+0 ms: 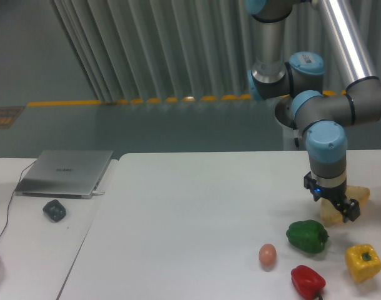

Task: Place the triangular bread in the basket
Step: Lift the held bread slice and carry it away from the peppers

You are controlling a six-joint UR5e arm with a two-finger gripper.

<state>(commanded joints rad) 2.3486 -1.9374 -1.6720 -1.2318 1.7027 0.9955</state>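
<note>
The triangular bread (360, 192) lies on the white table (197, 219) near its right edge, a pale cream slice with a golden crust. My gripper (339, 207) hangs directly over its middle and covers much of it. The dark fingers (350, 212) look spread across the slice, well above it, and the bread rests on the table. The basket is out of view.
A green pepper (307, 235) sits just left of and below the bread. A yellow pepper (363, 262), a red pepper (308, 281) and an egg (267, 254) lie nearer the front. A closed laptop (64, 172) and a dark mouse (54, 210) are on the left.
</note>
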